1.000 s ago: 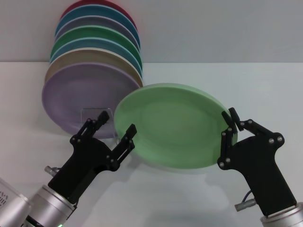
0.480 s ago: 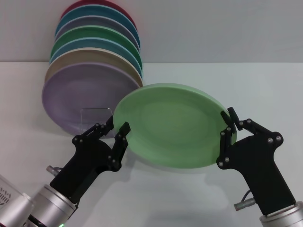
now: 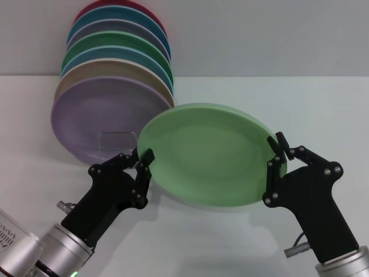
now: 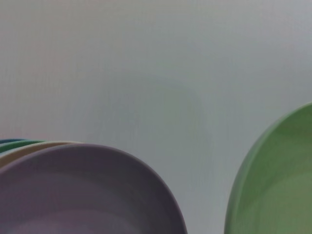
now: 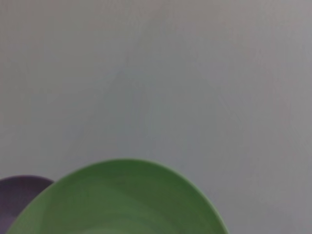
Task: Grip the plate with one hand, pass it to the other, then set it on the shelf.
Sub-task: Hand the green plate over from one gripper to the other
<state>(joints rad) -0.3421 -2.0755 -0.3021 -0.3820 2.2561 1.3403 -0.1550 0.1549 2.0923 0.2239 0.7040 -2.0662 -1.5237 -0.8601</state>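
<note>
Two grippers meet at opposite edges of one plate [image 3: 207, 153], a round, shallow, light mint-green dish held above the white table [image 3: 323, 109] and tilted so that its face turns toward the head camera. Right gripper [image 3: 277, 156]: its fingers are clamped on the plate's rim, one fingertip [image 3: 282, 141] lying over the front face and the other behind the edge, so the dish sits between them. Left gripper [image 3: 143, 161]: its fingers are drawn close together at the plate's opposite rim, with the edge seated between them; the near fingertip [image 3: 147, 156] overlaps the green face, and whether the pads press the rim fully cannot be told from the head view. Beyond the left gripper's fingers, and just behind them, stands the shelf [image 3: 118, 141], a small clear acrylic rack whose transparent front bracket shows against a lilac plate [image 3: 104, 118]. That lilac plate is the frontmost of a leaning row of coloured plates [image 3: 118, 55], which rises behind it in beige, blue, green, purple, teal and red. The mint-green plate is beside this row, apart from the shelf and not resting on it. Left wrist view: the lilac plate's rim [image 4: 92, 195] and the mint-green plate's rim [image 4: 273, 185] appear side by side with a gap between. Right wrist view: the mint-green plate [image 5: 122, 200] fills the lower part, with a sliver of lilac [image 5: 19, 195] beside it
</note>
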